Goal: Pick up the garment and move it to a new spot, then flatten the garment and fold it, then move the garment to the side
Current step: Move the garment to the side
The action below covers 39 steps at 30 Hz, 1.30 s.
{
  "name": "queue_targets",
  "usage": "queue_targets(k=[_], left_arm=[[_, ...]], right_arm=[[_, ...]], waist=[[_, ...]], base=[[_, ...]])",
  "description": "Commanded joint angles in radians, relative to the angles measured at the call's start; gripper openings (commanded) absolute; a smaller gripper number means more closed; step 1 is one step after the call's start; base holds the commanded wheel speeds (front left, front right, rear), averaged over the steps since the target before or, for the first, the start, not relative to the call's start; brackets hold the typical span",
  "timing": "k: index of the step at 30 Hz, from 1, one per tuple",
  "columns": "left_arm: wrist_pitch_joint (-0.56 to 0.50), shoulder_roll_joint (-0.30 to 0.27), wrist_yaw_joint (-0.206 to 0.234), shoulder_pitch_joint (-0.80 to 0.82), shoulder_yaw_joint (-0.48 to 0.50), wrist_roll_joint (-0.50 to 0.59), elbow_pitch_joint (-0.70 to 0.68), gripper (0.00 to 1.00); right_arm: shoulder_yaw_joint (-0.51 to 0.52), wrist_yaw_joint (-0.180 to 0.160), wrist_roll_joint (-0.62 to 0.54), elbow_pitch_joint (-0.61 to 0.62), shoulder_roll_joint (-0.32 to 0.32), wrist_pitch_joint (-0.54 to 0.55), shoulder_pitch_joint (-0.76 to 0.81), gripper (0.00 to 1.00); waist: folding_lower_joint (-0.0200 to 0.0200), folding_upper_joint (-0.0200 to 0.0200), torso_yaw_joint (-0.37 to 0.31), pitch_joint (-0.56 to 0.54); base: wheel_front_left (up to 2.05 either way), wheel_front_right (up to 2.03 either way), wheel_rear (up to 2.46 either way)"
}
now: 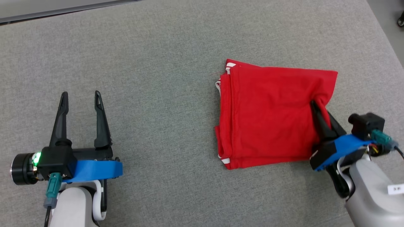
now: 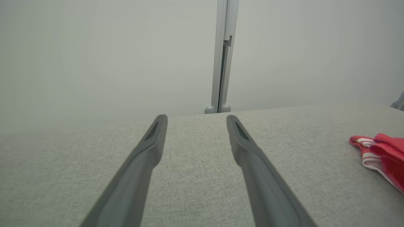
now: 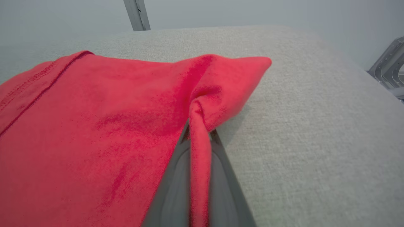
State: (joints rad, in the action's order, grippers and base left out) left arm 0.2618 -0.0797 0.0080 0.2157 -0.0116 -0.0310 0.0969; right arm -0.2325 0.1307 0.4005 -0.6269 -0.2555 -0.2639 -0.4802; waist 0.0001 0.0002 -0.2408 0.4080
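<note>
Garment (image 1: 268, 116) is found in the right half of the head view, laid on the grey table (image 1: 142, 63) as a red folded stack, a bit wider than it is tall. The white-trimmed hems (image 1: 230, 65) are lined up along its left edge. So the folding looks pretty much done, and the move to the side is probably what's left, tbh.

The key bit: the right end effector (image 1: 315, 105) is clamped shut on the right edge of the cloth, roughly halfway down that edge. A little ridge of fabric is pinched up between the fingers (image 1: 322, 124), which is seen nicely in the right wrist view. The whole stack is spread out to the left of that pinch point. Anything pulled toward the right of the frame would be trailed behind the grip, not pushed ahead of it. Whether all the layers are caught can't be told from here, so the stack could get peeled open if it's dragged.

The left end effector (image 1: 81, 94) is parked at lower left, spread wide with nothing held, well apart from the cloth. The right arm is clearly the nearer one.
</note>
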Motion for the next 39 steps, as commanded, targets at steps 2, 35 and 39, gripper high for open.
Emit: queue_targets(k=[2,35,39], left_arm=[[0.004,-0.005,-0.003,0.023,0.007,0.006,-0.007,1.00],[0.004,-0.042,0.007,0.104,-0.011,0.032,-0.081,1.00],[0.004,-0.040,0.011,0.105,-0.017,0.031,-0.082,1.00]], right_arm=[[-0.013,0.000,-0.018,0.016,-0.016,0.000,-0.056,0.00],[-0.243,0.000,0.071,-0.425,-0.420,0.000,-0.677,0.00],[-0.250,0.000,0.074,-0.449,-0.428,0.000,-0.700,1.00]], waist=[[-0.0001,-0.0002,0.006,0.010],[-0.0001,-0.0002,0.091,0.201],[-0.0001,-0.0002,0.099,0.206]], base=[[0.00,0.00,0.00],[0.00,0.00,0.00],[0.00,0.00,0.00]])
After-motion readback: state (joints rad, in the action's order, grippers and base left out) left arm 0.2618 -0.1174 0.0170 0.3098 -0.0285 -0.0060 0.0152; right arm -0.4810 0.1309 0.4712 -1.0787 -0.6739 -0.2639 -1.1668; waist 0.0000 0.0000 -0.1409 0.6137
